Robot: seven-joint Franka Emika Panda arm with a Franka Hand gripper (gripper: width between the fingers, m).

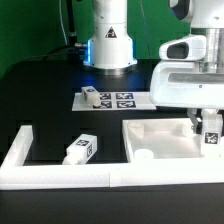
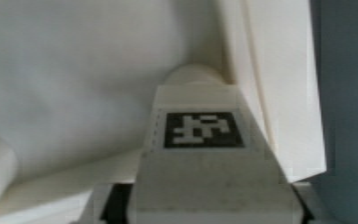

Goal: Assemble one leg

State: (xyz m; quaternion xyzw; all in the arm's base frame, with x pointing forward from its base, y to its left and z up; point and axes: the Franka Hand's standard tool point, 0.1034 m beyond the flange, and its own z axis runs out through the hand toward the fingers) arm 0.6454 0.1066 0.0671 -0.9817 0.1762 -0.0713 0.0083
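The gripper (image 1: 209, 128) is closing on a leg (image 1: 211, 137) at the square panel (image 1: 160, 135)

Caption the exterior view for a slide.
Gripper closes on a tagged leg at the white panel; another leg lies on the table.

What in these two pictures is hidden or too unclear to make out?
- Exterior view: one gripper fingertip is hidden behind the leg, so the grip itself is partly unseen.
- Exterior view: the arm's upper part is cut off by the top edge.
- Wrist view: the leg fills the lower middle of the picture and hides what lies under it; the panel is blurred.
- Exterior view: tags on the marker board are too small to read.
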